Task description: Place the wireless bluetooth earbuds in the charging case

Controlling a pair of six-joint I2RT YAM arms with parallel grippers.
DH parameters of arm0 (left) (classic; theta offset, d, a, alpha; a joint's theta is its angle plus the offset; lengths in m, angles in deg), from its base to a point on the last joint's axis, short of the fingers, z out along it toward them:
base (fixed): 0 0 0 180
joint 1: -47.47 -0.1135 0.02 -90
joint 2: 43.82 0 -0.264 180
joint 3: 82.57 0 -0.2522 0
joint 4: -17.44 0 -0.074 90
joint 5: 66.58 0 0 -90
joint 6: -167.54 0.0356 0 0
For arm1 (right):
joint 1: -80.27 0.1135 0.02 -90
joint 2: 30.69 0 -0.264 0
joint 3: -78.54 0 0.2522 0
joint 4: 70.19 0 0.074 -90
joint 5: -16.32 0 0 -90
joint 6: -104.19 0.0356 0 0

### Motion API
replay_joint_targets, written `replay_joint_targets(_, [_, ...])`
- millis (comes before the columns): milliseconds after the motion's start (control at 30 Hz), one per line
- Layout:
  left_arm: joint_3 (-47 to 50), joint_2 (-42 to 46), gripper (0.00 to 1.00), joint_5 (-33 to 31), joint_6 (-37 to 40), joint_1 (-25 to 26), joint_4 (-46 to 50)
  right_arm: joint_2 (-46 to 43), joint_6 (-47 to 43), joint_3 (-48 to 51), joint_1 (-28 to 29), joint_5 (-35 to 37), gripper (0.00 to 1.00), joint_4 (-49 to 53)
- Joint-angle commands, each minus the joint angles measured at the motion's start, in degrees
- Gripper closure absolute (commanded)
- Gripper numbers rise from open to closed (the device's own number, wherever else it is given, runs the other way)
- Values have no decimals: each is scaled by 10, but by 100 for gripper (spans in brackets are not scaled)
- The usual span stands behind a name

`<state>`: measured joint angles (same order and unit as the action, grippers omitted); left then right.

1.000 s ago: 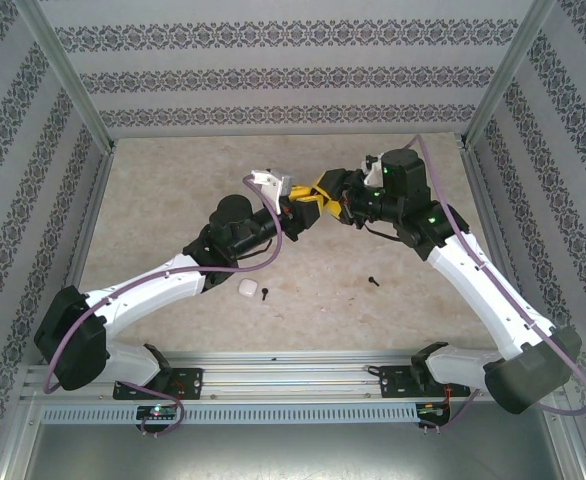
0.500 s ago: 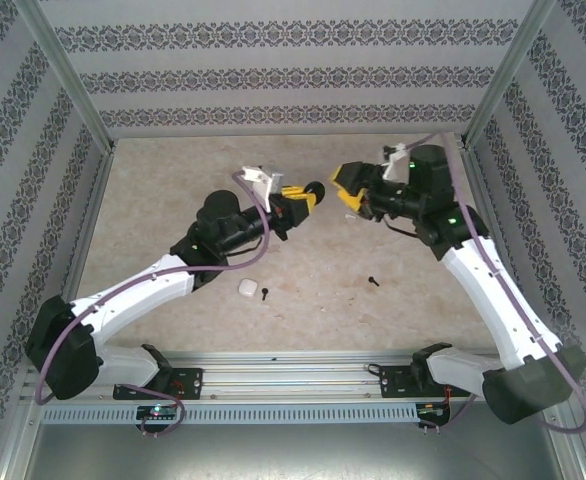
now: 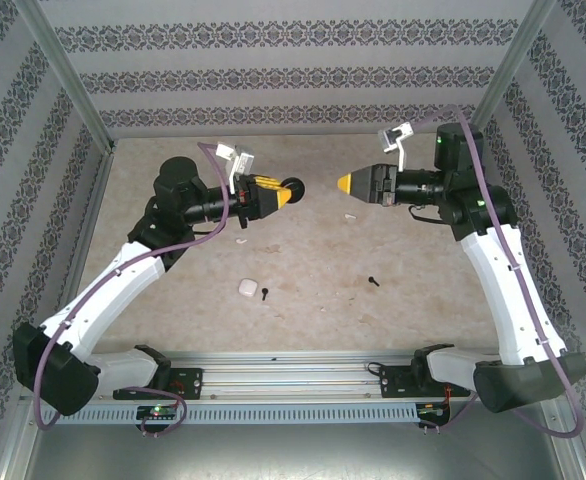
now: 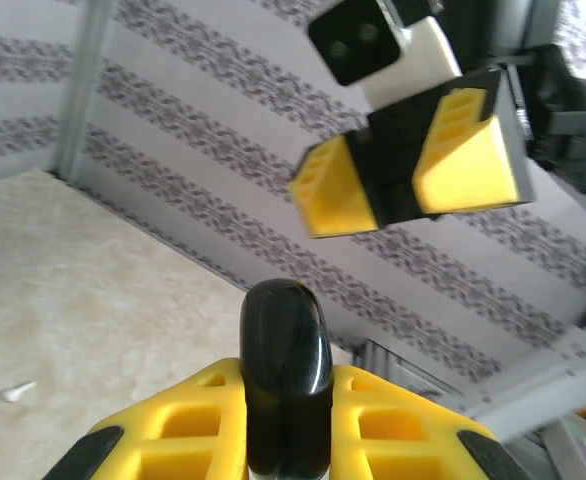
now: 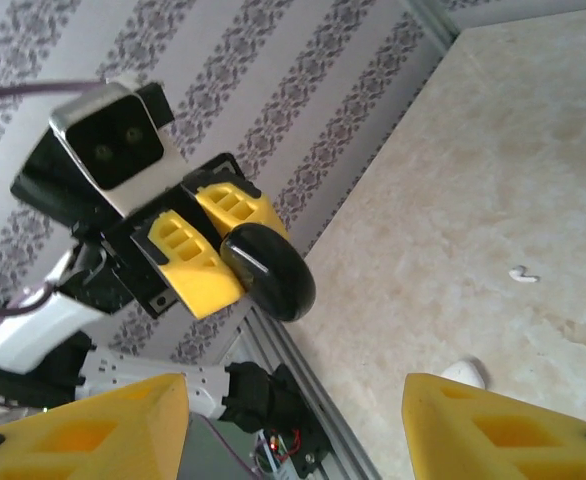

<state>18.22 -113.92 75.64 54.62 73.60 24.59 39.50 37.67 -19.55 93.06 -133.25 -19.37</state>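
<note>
left gripper point(image 3: 281, 191) pinching a glossy black pebble point(image 3: 295, 187), its lower end hidden between the pads, right gripper point(image 3: 345, 183) facing it, fingers spread apart, white charging case point(image 3: 246, 288) on the table point(image 3: 313, 250) at near left, beside a black speck point(image 3: 264, 294) too small to identify

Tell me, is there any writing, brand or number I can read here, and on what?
No readable text anywhere. The left claw, the black glossy object it grips and the right claw bear no lettering; the wallpaper carries a pattern, not letters.
</note>
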Motion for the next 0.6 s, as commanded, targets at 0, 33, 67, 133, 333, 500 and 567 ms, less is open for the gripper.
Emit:
replay_joint_targets(0, [-23, 5, 97, 88, 17, -8, 51, -5, -75, 0, 35, -1, 42, -26])
replay_joint_targets(33, [-24, 3, 98, 100, 10, -8, 47, -3, -83, -2, 47, 5, 42, -31])
replay_joint_targets(67, [-25, 1, 98, 109, 3, -7, 40, 0, -86, -4, 56, 8, 42, -34])
replay_joint_targets(133, [-24, -4, 98, 130, -15, -8, 17, 11, -87, -13, 70, 5, 42, -35])
replay_joint_targets(333, [-27, -13, 100, 171, -23, -8, -13, 40, -102, -30, 110, 2, 44, -17])
replay_joint_targets(500, [-43, -30, 100, 196, -32, -8, -12, 39, -100, -15, 118, -1, 48, -25])
replay_joint_targets(567, [-50, -35, 100, 203, -33, -8, -9, 42, -97, -14, 120, -9, 50, -24])
